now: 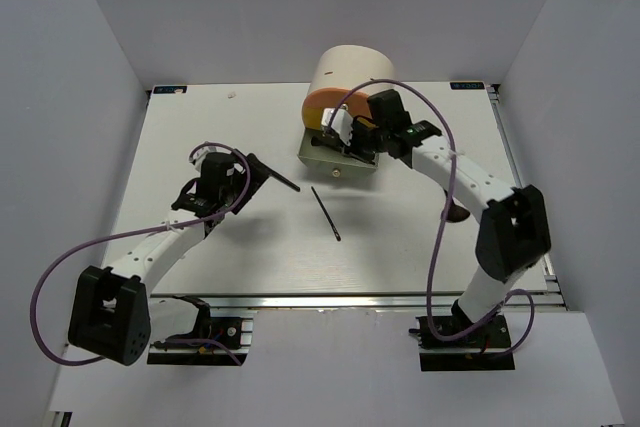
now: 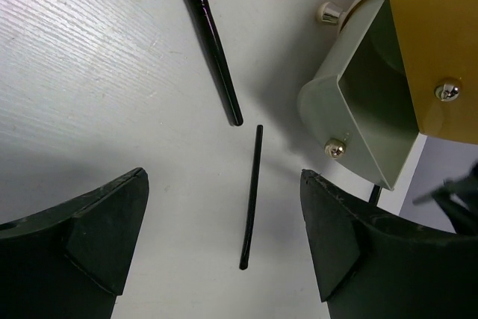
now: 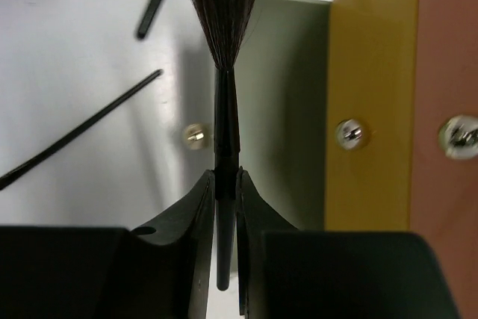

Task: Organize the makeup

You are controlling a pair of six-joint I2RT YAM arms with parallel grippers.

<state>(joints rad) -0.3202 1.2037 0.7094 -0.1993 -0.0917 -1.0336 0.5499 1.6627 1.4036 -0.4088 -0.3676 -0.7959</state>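
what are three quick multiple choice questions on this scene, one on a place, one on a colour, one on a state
1. Where is the brush that the right gripper holds?
A. at the open drawer of the cream case
B. lying by the left arm's base
C. on top of the case

2. What colour is the slim stick lying on the table?
A. red
B. black
C. white

3. How is the left gripper?
A. shut on the stick
B. shut on a brush
C. open, holding nothing

Answers: 1 A, the right wrist view shows the bristles at the drawer's rim. 2 B, the stick is black in every view. 3 C, its fingers stand wide apart, and the stick lies on the table beyond them.
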